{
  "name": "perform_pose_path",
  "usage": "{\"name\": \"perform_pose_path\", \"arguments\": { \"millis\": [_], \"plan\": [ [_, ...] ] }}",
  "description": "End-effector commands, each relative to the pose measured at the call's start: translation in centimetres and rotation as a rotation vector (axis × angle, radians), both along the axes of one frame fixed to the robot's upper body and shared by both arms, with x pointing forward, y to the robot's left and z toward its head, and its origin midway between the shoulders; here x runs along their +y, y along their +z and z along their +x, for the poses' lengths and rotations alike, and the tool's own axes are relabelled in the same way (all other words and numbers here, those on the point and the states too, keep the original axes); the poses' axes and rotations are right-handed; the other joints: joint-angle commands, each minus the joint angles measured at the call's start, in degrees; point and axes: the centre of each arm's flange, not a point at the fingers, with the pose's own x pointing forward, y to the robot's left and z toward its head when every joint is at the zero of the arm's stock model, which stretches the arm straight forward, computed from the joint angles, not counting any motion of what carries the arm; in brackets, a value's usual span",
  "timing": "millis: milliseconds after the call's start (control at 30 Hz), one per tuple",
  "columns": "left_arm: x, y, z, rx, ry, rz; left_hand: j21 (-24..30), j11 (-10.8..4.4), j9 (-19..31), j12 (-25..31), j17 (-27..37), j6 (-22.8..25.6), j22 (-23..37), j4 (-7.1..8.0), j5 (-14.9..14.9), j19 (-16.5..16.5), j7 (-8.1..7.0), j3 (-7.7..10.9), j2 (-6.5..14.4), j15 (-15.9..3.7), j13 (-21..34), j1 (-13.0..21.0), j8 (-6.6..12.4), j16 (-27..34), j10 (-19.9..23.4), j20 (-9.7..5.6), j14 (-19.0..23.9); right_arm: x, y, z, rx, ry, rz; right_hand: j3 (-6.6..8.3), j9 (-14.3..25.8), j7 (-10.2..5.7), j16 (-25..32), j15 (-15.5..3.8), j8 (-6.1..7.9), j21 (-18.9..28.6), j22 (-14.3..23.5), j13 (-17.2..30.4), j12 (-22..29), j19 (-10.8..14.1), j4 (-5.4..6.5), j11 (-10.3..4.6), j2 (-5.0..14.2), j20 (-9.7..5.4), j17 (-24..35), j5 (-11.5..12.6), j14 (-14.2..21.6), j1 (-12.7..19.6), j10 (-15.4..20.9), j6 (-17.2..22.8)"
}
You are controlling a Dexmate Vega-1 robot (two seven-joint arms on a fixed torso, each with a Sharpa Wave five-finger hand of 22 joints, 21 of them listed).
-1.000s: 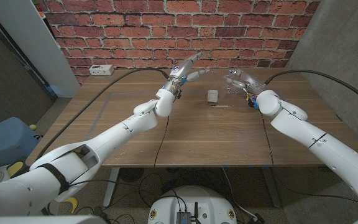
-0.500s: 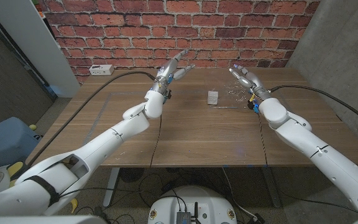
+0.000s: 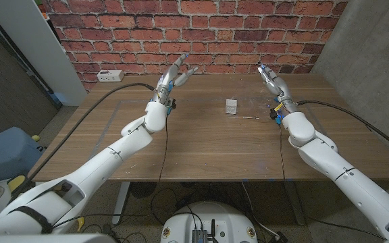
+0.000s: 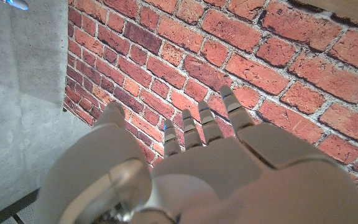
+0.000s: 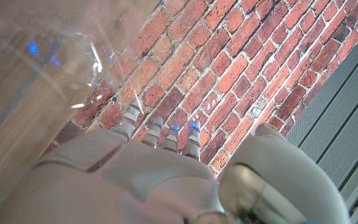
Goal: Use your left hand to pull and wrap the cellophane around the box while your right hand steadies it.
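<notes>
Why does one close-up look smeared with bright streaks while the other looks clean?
In the right wrist view, the clear cellophane lies across the lens side, catching white glare and blurring the bricks behind it; the left wrist view has nothing shiny before its left hand, so the bricks stay sharp.

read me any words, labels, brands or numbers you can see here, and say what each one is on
No text can be read.
Box: any print on it is too small to make out.
White power strip: no legible marking.
Blue tub: no label visible.
</notes>
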Motion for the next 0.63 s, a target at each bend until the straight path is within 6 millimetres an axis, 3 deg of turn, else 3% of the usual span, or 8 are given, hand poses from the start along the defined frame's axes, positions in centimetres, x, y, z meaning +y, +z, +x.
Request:
{"name": "perform_pose_path", "arguments": {
  "millis": [33,133,233,333,433,533,633],
  "plan": [
    [4.2,-1.2,-0.9,0.024,-0.119,-0.132,-0.06,-0.14,0.13,0.46,0.21,1.5,0.16,0.89,0.12,0.41,0.09,-0.03,1.38,-0.15,0.14,-1.56,0.81,0.41,-0.23,-0.93,-0.17,0.2,-0.4,-1.9,-0.065,0.007,0.099,-0.03,0.07,0.03,-0.5,-0.04,0.46,0.38,0.16,0.02,-0.03,1.14,-0.74,0.08,-0.11,-3.53,-0.58,1.03,0.61,0.17,0.74,1.23],
    [5.4,-2.0,-0.9,0.041,-0.179,-0.183,-0.2,-0.21,0.07,0.58,0.24,2.1,0.18,1.76,0.26,0.1,0.66,0.32,3.01,-0.35,0.02,-2.58,0.91,0.45,-0.17,-1.3,-0.52,0.4,-0.5,-2.6,-0.061,-0.036,0.11,-0.03,0.07,0.15,-0.55,0.15,0.53,0.28,0.16,-0.01,0.0,1.02,-0.81,0.13,-0.05,-3.25,-0.7,1.15,0.71,0.16,0.96,1.53],
    [6.6,-2.8,-1.0,0.049,-0.202,-0.218,-0.52,-0.21,0.02,0.6,0.25,2.58,0.19,2.59,0.37,-0.66,0.83,0.42,4.03,-0.17,-0.1,-3.59,0.96,0.51,-0.22,-1.7,-0.58,0.5,-0.8,-3.4,-0.062,-0.064,0.121,-0.08,0.05,0.05,-0.78,1.29,0.44,-0.6,0.14,-0.07,-0.03,-0.95,-0.98,0.06,0.21,-0.74,-1.07,1.57,0.96,-0.03,1.44,1.84],
    [7.7,-3.7,-0.9,0.065,-0.223,-0.243,-0.76,-0.54,-0.04,0.62,0.25,3.01,0.23,4.36,0.61,-1.33,1.21,0.46,5.45,-0.52,-0.31,-5.61,0.87,0.41,-0.25,-1.71,-1.26,0.7,-1.2,-4.1,-0.066,-0.1,0.14,-0.16,0.03,-0.02,-1.0,1.51,0.48,-1.39,0.15,-0.1,0.1,-3.33,-1.03,0.23,0.36,0.33,-1.23,1.83,0.81,-0.29,2.21,2.28],
    [8.7,-4.6,-0.6,0.081,-0.233,-0.264,-1.01,-0.62,-0.12,0.59,0.17,3.49,0.3,7.39,1.15,-2.19,1.86,0.83,6.66,-0.86,-0.62,-8.57,0.69,0.09,-0.29,-2.42,-2.91,1.4,-1.8,-5.1,-0.111,-0.17,0.148,-0.08,0.01,0.53,-1.25,-0.31,1.27,-1.59,0.14,-0.15,0.75,-5.44,-1.35,0.52,0.78,0.53,-1.54,2.26,0.85,-0.28,4.87,5.19],
    [9.5,-5.7,-0.2,0.105,-0.229,-0.327,-1.12,-0.48,-0.15,0.41,0.11,3.3,0.32,8.56,1.4,-2.58,1.79,1.28,6.98,-1.02,-0.73,-9.49,0.51,-0.03,-0.76,-2.46,-3.74,2.6,-2.3,-5.9,-0.141,-0.173,0.153,0.12,-0.01,0.42,-1.31,-1.18,1.52,-1.2,0.12,-0.18,1.03,-5.23,-1.73,0.77,1.09,0.43,-1.77,2.53,1.17,0.05,6.36,6.61],
    [10.0,-6.1,-0.2,0.106,-0.232,-0.361,-1.2,-0.26,-0.19,0.09,0.0,2.08,0.3,9.67,1.62,-2.89,1.1,1.91,6.85,-1.09,-0.84,-10.38,-0.01,-0.03,-1.72,-2.75,-4.26,3.3,-2.2,-6.7,-0.158,-0.162,0.155,0.39,-0.04,0.35,-1.16,-1.47,1.27,-0.27,0.1,-0.19,0.97,-3.0,-2.29,0.96,1.34,0.13,-1.98,2.84,2.11,0.64,7.01,6.89]
  ]
}}
